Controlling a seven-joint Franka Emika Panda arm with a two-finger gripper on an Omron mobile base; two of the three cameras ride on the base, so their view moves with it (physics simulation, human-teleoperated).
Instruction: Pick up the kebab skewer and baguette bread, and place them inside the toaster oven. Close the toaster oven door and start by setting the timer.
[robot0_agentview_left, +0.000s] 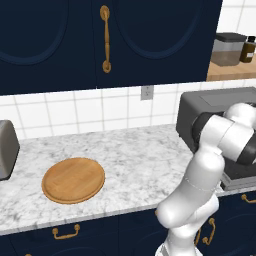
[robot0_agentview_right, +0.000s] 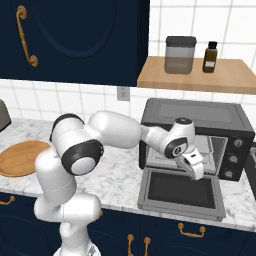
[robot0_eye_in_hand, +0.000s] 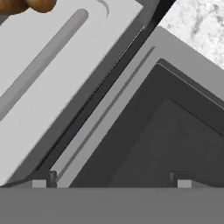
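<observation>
The toaster oven (robot0_agentview_right: 195, 116) (robot0_agentview_left: 215, 102) stands on the counter at the right. Its door (robot0_agentview_right: 180, 190) (robot0_eye_in_hand: 170, 135) lies folded down flat. My gripper (robot0_agentview_right: 194, 171) (robot0_eye_in_hand: 111, 183) hangs just above the door in front of the oven mouth. It is open, with nothing between its fingertips (robot0_eye_in_hand: 39, 183). In the hand view a light grey tray (robot0_eye_in_hand: 43, 87) lies inside the oven, with a rounded brown piece of food (robot0_eye_in_hand: 26, 4) at its far corner. I cannot tell whether that piece is the baguette bread or the kebab skewer. The rest of both is out of view.
A round wooden board (robot0_agentview_left: 73, 180) (robot0_agentview_right: 20, 157) lies on the marble counter (robot0_agentview_left: 140, 155) to the left. A silver toaster (robot0_agentview_left: 6, 150) stands at the far left edge. Above the oven, a wooden shelf (robot0_agentview_right: 235, 77) holds a canister (robot0_agentview_right: 180, 55) and a brown bottle (robot0_agentview_right: 211, 56).
</observation>
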